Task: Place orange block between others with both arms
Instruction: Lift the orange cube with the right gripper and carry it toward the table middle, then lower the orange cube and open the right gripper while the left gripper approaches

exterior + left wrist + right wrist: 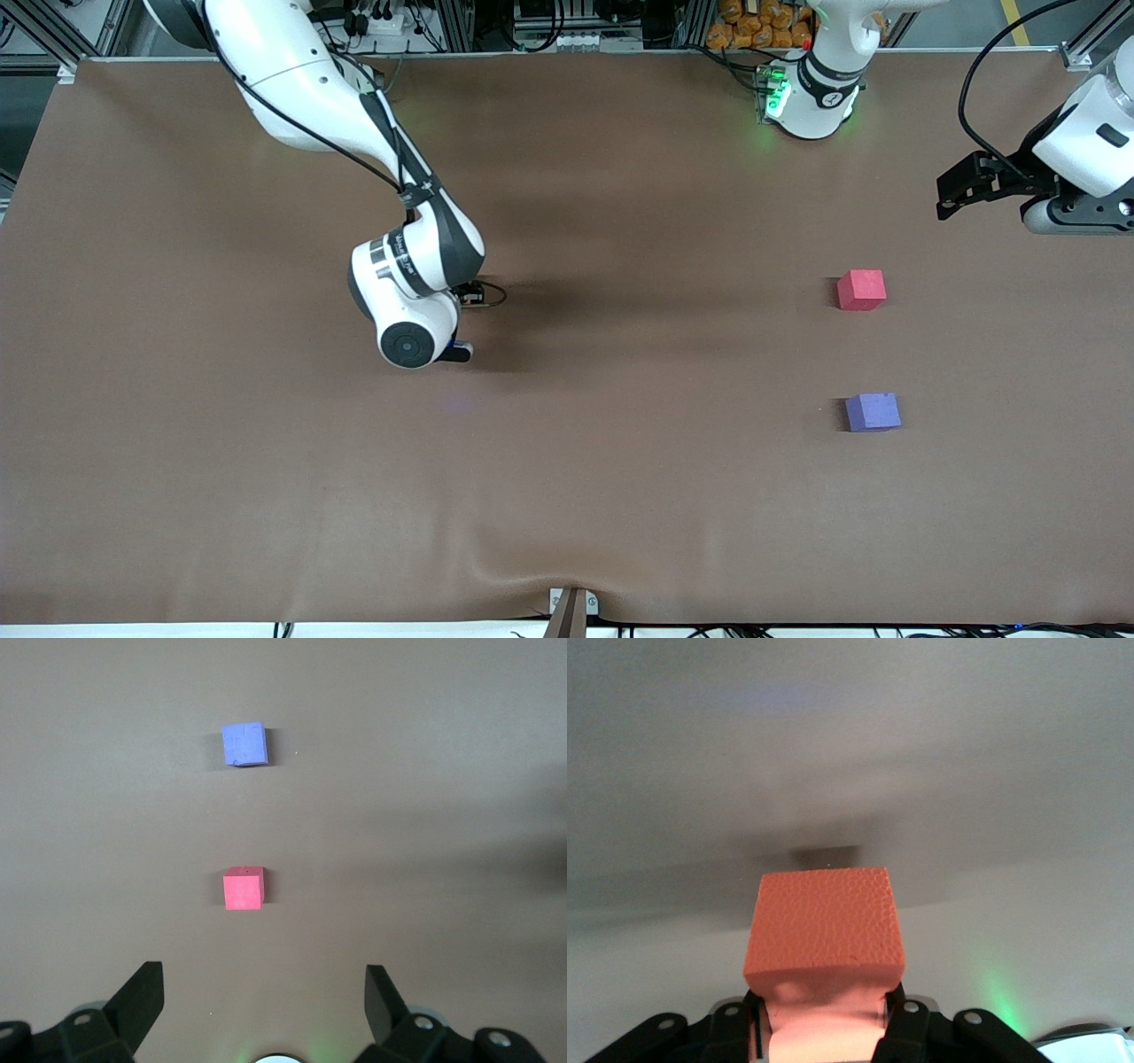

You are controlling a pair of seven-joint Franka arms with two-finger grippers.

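Right claw: clamped on the orange block, up off the desk around the middle.
Left claw: fingers wide apart, holding nothing, waiting over its own end of the desk.
Red block: toward the left arm's end.
Purple block: same end, nearer the camera, well apart from red.

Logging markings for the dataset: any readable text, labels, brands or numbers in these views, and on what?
None can be read.
Right arm's wrist band: dark lettering, too small to make out.
Left arm's base: a round mark, not legible.
Orange block, red-pink block, purple-blue block, table: no markings.
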